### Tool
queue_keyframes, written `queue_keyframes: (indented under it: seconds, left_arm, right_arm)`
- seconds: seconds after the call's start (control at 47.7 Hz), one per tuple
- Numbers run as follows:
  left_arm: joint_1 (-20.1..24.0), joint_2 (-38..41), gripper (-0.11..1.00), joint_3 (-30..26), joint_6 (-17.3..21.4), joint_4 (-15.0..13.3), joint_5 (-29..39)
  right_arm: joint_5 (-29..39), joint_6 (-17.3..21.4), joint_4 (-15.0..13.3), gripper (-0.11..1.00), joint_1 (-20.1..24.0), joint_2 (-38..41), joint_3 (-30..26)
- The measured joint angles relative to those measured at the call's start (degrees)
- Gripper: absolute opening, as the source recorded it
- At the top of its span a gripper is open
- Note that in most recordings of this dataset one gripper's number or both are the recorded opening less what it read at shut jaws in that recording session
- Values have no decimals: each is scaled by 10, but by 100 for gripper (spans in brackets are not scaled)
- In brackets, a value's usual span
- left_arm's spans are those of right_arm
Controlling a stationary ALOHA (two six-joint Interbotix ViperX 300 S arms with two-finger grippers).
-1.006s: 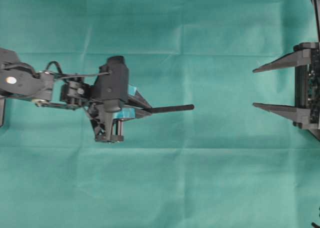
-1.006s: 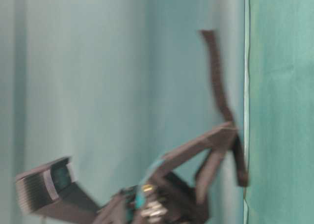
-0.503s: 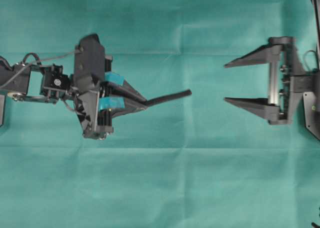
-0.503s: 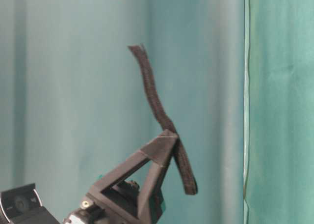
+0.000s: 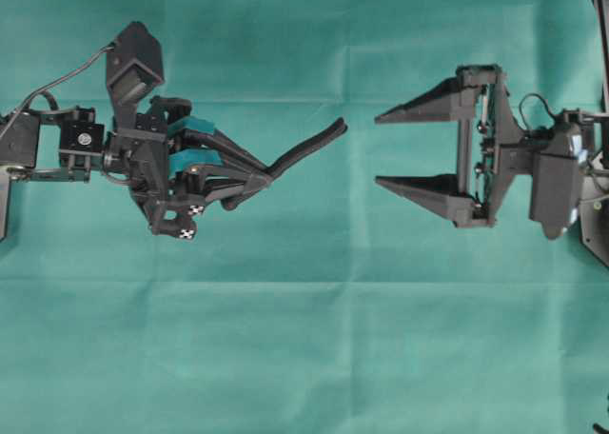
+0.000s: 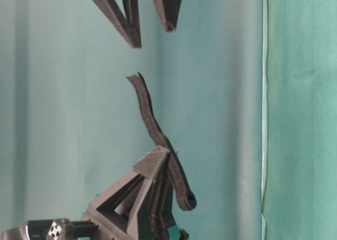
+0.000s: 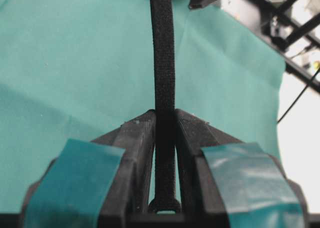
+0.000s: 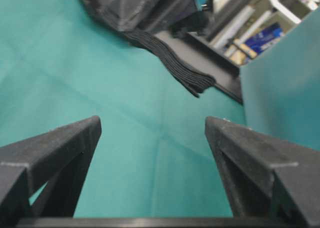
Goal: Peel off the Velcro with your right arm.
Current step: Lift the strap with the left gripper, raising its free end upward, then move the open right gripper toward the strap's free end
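Right gripper is spread wide and carries nothing; its two pointed jaws are aimed at the free tip of the Velcro, with a gap of bare cloth between them. The Velcro is held above the table at the middle of the scene, clamped near its rounded, looped end by the left gripper, and its long free part is directed to the right, toward the open jaws.

For the step in hand, the free tip should be brought between the right jaws, not beside them. In the right wrist view the tip is seen a little right of the middle line, so a small correction sideways seems needed before closing. It is judged that only one of the two layers should be caught, because a grip on both would peel nothing. The pull should then be made away from the left gripper.

The Velcro is a thin, matte black strap, ribbed and fuzzy on its face, bent in a soft curve. The jaws are hard, black, wedge-shaped plastic. Teal tape is seen on the left gripper. The green cloth on the table is smooth, with faint fold lines.
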Motion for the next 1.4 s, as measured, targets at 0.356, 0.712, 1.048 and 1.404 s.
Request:
queue_keyframes:
  seconds: [0.356, 0.712, 1.048, 1.404]
  left_arm:
    - [8, -8, 10, 18, -43, 0, -31]
    - [14, -8, 10, 23, -56, 0, -37]
    - [14, -8, 10, 25, -56, 0, -38]
    - [14, -8, 10, 25, -56, 0, -38]
  right_arm:
    - [-67, -25, 0, 68, -16, 38, -5]
    - [-99, -29, 0, 62, -21, 68, -18]
    - [-101, -30, 0, 62, -25, 96, -36]
    - [-111, -30, 0, 62, -25, 105, -39]
